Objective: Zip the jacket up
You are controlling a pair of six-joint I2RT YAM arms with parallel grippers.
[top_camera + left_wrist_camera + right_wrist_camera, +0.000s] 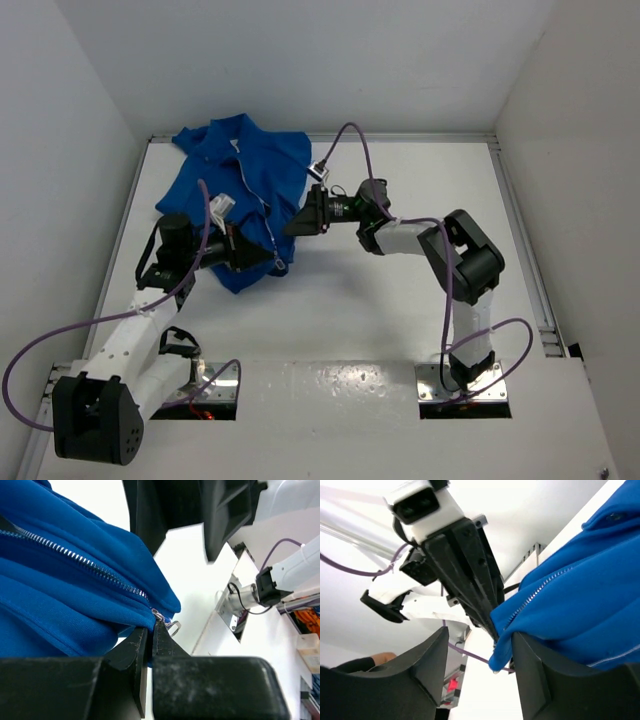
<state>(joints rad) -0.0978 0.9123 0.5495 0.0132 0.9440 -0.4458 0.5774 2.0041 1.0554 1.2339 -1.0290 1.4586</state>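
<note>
The left end effector (151, 632) is pinching the jacket (65, 605) hem right beside the silver pull (173, 626), while the right end effector (480, 635) is hovering spread apart near it

We see a royal-blue, soft jacket (245, 190) lying rumpled at the table's (400, 300) far left, collar farthest from us. Its pale zipper (80, 560) runs down the front to a small silver pull (172, 626) at the near hem corner, which is raised.
</note>
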